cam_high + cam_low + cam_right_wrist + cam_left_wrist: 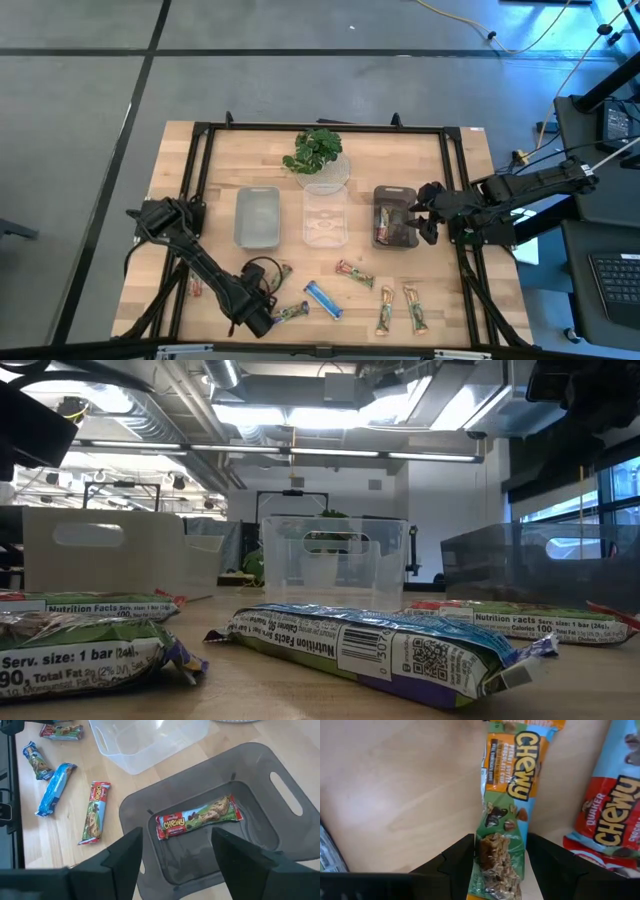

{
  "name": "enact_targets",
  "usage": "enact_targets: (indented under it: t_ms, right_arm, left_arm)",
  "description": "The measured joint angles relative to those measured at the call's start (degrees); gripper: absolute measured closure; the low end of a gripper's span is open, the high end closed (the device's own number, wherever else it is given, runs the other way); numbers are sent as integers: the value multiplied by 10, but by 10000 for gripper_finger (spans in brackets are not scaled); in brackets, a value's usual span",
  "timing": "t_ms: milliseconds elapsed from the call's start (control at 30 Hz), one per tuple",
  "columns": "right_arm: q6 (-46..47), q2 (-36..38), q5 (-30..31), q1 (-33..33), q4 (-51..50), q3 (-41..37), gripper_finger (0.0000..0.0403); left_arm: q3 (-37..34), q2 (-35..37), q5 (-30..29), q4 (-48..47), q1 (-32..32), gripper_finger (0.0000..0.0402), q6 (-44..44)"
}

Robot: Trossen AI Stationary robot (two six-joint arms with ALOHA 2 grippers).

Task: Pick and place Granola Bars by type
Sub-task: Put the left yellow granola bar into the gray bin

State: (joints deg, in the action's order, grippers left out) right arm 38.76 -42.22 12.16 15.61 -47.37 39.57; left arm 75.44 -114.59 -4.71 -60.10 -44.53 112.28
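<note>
The left arm reached low toward the table's [180,140] front edge, its left gripper [501,865] straddling the end of a green-and-orange granola bar [507,805] lying flat on the wood; that bar's lower end was cut off behind the fingers [452,865]. The right arm stretched in from the right edge, its right gripper [177,855] spread wide above the dark bin [280,827], which held one red-and-green bar [199,817]. The other granola bars [385,312] lay scattered along the front edge, near the clear bin [325,215] and the grey bin [257,217]. From above, the left gripper's tips were hard to make out.
</note>
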Motion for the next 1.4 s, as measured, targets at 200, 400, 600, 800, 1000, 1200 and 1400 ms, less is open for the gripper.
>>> enact_targets:
  t_ms: [200, 400, 600, 800, 1000, 1200, 1400]
  right_arm:
    - [-1, 0, 1, 0, 0, 0, 164]
    - [-2, 0, 2, 0, 0, 0, 164]
    - [-2, 0, 2, 0, -1, 0, 164]
    - [-4, 0, 2, 0, -1, 0, 164]
    - [-5, 0, 2, 0, -5, 0, 164]
    - [-5, 0, 2, 0, -6, 0, 164]
    - [-15, 0, 2, 0, -6, 0, 164]
  left_arm:
    - [0, 0, -1, 0, 0, 223, 40]
    - [0, 0, -3, 0, 0, 224, 12]
    - [0, 0, -4, 3, 0, 247, 4]
    - [1, -1, -4, 8, 0, 298, 4]
    - [0, 4, -4, 8, 0, 339, 10]
    - [-2, 32, 0, -2, 0, 345, 14]
    - [-2, 74, -5, -28, 1, 344, 15]
